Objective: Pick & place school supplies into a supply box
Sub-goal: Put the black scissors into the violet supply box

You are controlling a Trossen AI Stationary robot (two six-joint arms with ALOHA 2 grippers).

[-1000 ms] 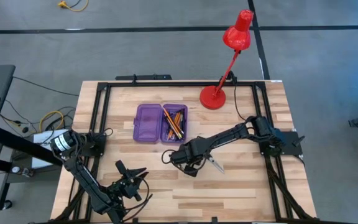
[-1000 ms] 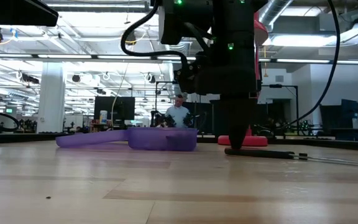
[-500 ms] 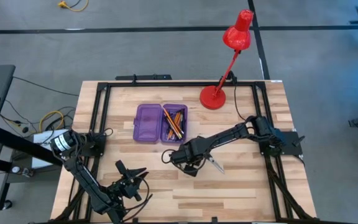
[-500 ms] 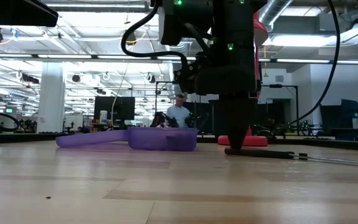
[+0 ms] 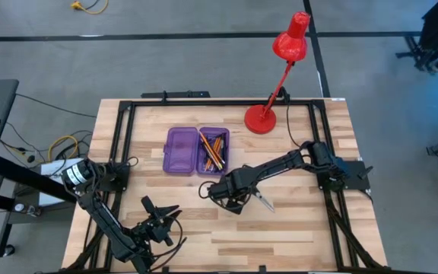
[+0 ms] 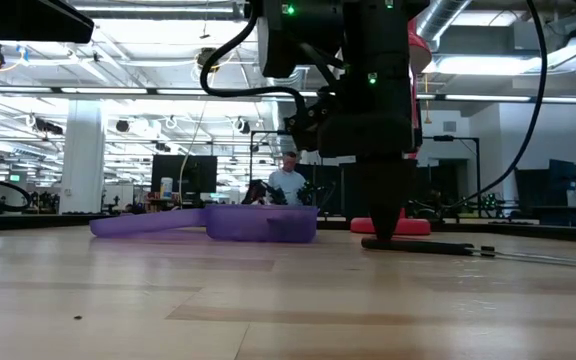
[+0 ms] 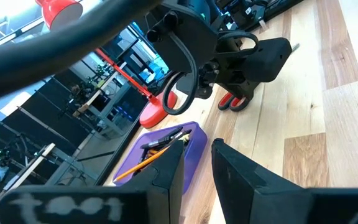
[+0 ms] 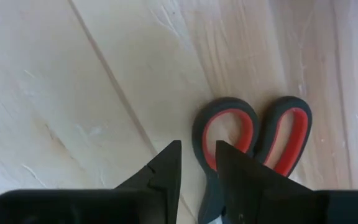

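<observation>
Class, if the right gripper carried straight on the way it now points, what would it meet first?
Most likely the red-handled scissors: the right gripper points down at their handle loops on the wooden table.

We see a counter (image 8: 73, 93) of pale, matt, fine-grained wood planks. Just beside the right claw (image 8: 197, 165), the scissors (image 8: 253, 140) have smooth red and dark plastic handles. Farther off, the supply box (image 5: 196, 151) is translucent purple plastic.

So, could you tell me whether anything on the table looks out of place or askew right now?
Only the scissors stand out: they lie on the bare wood beneath the right gripper, outside the open purple case, which already holds the pencils and pens. The red lamp leans but seems undisturbed.
</observation>
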